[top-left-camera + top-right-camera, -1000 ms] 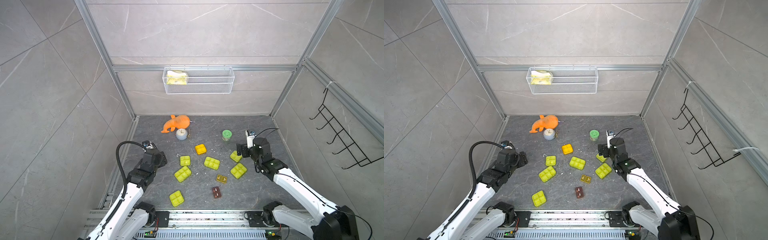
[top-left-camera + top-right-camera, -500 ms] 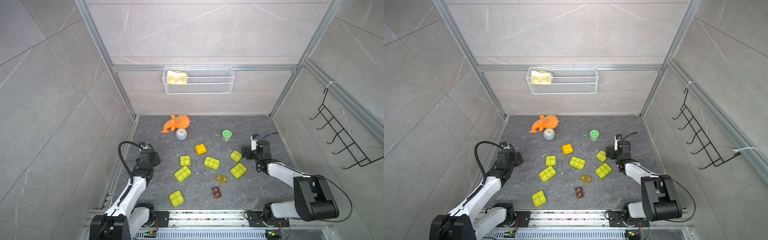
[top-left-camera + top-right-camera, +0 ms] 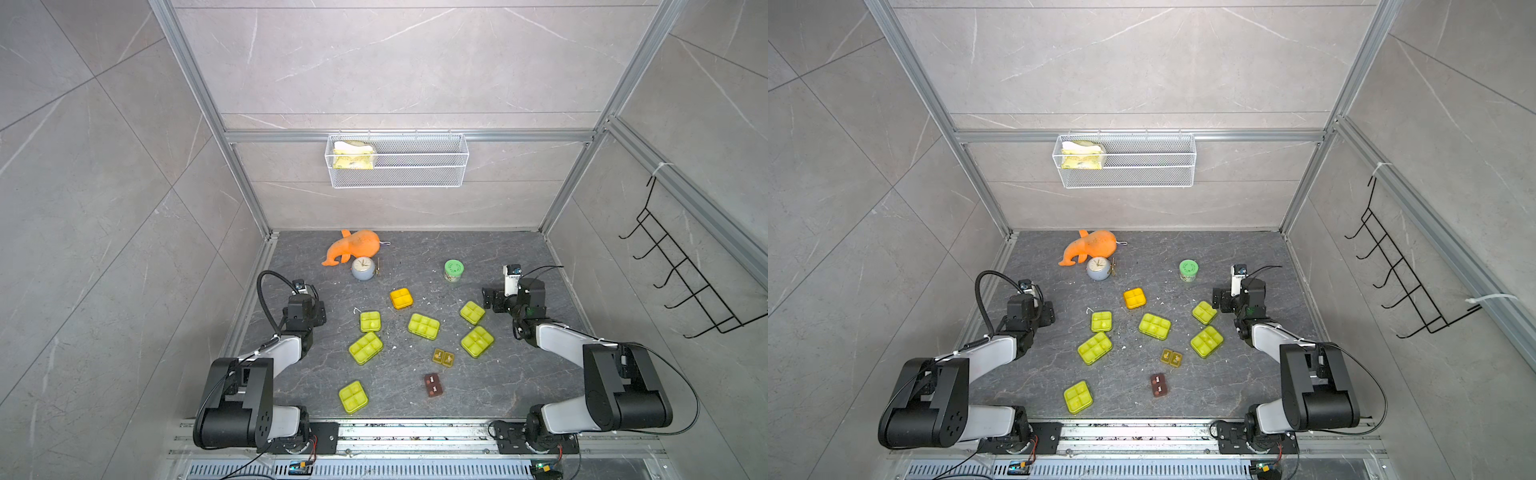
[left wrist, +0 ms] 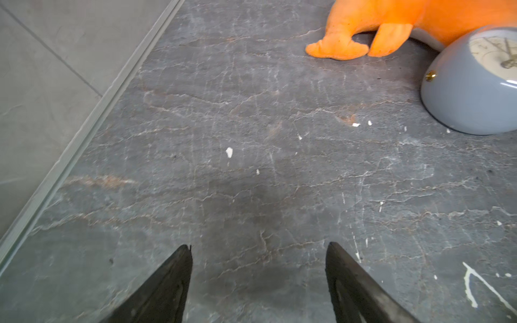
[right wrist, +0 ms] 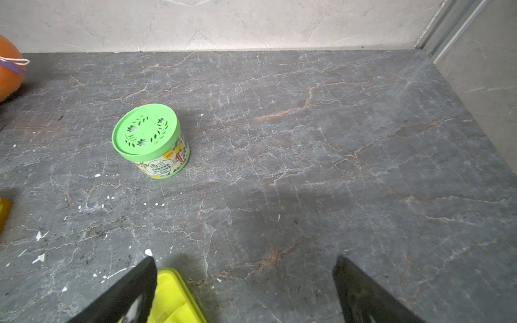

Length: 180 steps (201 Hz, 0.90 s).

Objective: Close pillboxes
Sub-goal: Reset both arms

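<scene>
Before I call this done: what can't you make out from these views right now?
- pillboxes: whether lids are latched, too small in both top views.
- nearest pillbox, right wrist view: cut off by the frame edge, partly behind a finger of the right pincer.
- amber box contents: too small, top views.
- pack in the wire basket: blurred behind mesh.

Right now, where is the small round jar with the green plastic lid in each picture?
In a top view: the round green-lidded jar, right of centre.
In a top view: the jar again, just right of centre.
Left wrist: not in it.
Right wrist: the jar, left of centre.
Shared landmark: orange plush toy, in all four.
</scene>
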Available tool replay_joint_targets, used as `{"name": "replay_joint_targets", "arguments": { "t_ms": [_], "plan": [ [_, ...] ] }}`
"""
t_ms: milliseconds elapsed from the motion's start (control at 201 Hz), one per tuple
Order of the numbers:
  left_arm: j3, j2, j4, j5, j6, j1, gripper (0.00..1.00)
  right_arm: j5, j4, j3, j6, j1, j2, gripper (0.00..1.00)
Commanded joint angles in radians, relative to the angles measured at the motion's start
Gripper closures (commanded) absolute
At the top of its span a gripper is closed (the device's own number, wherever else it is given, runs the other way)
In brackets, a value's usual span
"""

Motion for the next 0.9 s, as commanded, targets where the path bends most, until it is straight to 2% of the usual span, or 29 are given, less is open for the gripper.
{"name": "replay_joint_targets", "arguments": {
  "t_ms": [0, 124, 264, 368, 513, 538, 543, 558, 578, 891],
  "plan": [
    [0.045, 0.034, 0.119, 0.069, 0.098, 0.019, 0.23, -0.033, 0.027, -0.011, -0.009, -0.004, 0.016, 0.0],
    [0.03, 0.082, 0.21, 0.18, 0.125, 0.067, 0.24, -0.035, 0.041, -0.011, -0.006, -0.006, 0.025, 0.0],
    [-0.022, 0.078, 0.302, 0.264, 0.051, 0.156, 0.24, -0.032, 0.064, -0.007, 0.002, -0.004, 0.051, 0.0],
    [-0.077, 0.074, 0.386, 0.278, 0.058, 0.157, 0.24, -0.027, 0.074, -0.003, 0.007, -0.005, 0.066, 0.0],
    [-0.125, 0.104, 0.498, 0.242, 0.043, 0.158, 0.23, -0.026, 0.096, -0.02, 0.009, -0.004, 0.056, 0.0],
    [-0.128, 0.107, 0.505, 0.24, 0.041, 0.158, 0.22, -0.023, 0.103, -0.026, 0.009, -0.004, 0.053, 0.0],
    [-0.128, 0.105, 0.506, 0.24, 0.042, 0.158, 0.19, -0.023, 0.104, -0.028, 0.009, -0.004, 0.052, 0.0],
    [-0.127, 0.105, 0.505, 0.24, 0.04, 0.158, 0.04, -0.022, 0.11, -0.03, 0.008, -0.004, 0.049, 0.0],
    [-0.128, 0.106, 0.505, 0.24, 0.04, 0.157, 0.0, -0.021, 0.117, -0.035, 0.01, -0.004, 0.047, 0.0],
    [-0.128, 0.108, 0.511, 0.228, 0.042, 0.158, 0.0, -0.026, 0.269, -0.136, 0.007, -0.004, 0.013, 0.0]
  ]
}}
